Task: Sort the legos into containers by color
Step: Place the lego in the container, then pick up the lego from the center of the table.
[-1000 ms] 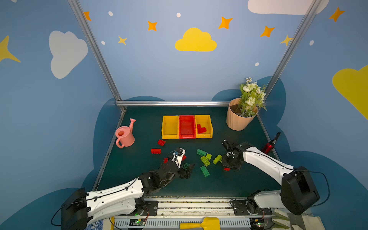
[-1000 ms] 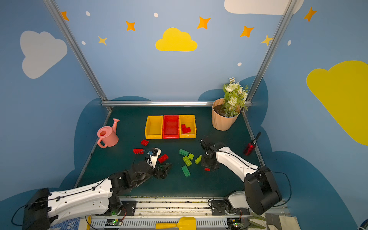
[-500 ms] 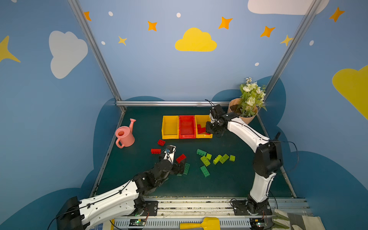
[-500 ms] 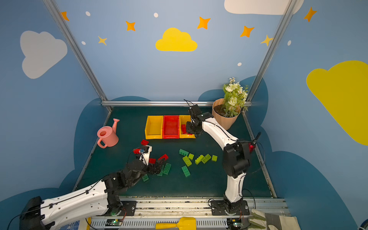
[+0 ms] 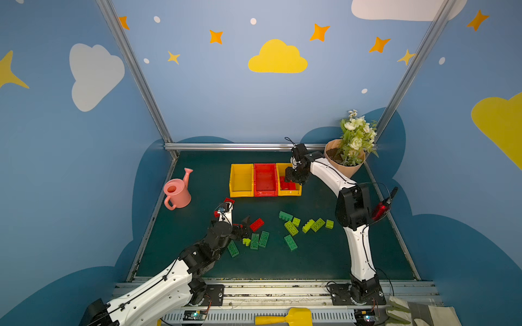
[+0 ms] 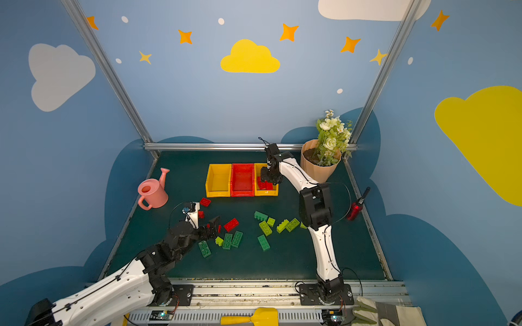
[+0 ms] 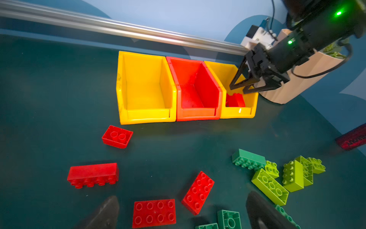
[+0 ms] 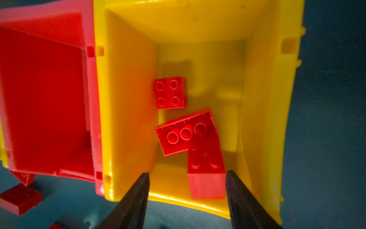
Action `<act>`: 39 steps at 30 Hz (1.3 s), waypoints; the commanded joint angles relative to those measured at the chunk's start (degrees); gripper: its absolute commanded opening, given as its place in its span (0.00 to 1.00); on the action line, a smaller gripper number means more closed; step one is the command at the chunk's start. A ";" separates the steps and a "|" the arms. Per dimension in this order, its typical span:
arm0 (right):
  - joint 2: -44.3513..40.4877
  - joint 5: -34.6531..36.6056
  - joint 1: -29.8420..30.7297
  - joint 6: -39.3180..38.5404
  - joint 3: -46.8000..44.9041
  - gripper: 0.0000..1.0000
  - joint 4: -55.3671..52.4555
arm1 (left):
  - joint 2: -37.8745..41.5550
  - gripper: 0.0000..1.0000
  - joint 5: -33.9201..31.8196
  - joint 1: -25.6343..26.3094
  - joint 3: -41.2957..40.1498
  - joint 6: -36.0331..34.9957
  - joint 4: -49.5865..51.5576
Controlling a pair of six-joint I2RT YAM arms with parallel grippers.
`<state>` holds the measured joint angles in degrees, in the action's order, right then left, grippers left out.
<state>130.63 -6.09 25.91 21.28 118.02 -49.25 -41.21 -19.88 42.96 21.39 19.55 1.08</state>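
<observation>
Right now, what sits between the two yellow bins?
The red bin, empty, flanked closely by the empty yellow bin and the yellow bin holding red bricks. Both top views show it.

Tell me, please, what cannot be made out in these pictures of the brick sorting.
- Yellow plastic bin under the right gripper: in both top views the gripper covers part of its inside, so its red bricks cannot be counted there.
- Dark green studded bricks, left wrist view: cut off by the bottom edge.
- Red-and-black handheld tool, left wrist view: cut by the edge, lettering blurred.
</observation>
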 commanded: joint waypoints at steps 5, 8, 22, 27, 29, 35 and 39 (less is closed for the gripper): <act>-9.68 -0.50 2.11 -2.33 -5.64 0.65 -0.92 | -0.65 1.00 3.96 -1.30 0.14 3.00 -0.32; -15.89 -0.07 4.18 -2.56 -13.48 0.67 0.67 | 0.41 1.00 4.76 -1.30 0.50 4.65 1.41; -20.87 9.22 28.70 -3.70 -28.98 0.81 0.96 | 24.64 1.00 8.02 -1.21 -7.44 13.30 14.52; -15.88 10.84 32.81 -4.68 -25.75 0.86 0.55 | 37.43 1.00 6.80 -1.19 -8.86 15.06 22.19; -15.01 9.21 32.86 -4.20 -25.47 0.86 1.99 | 41.37 1.00 6.20 -1.19 -8.92 15.46 24.76; -12.76 7.58 32.25 -4.48 -23.18 0.88 3.02 | 38.06 1.00 6.17 -1.21 -7.71 15.34 25.88; -11.46 5.95 31.26 -4.67 -22.09 0.88 3.61 | 38.80 1.00 5.70 -1.11 -8.22 14.68 25.54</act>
<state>117.73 1.21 57.95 17.17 94.56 -45.95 -2.98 -13.13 41.89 12.73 34.59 25.65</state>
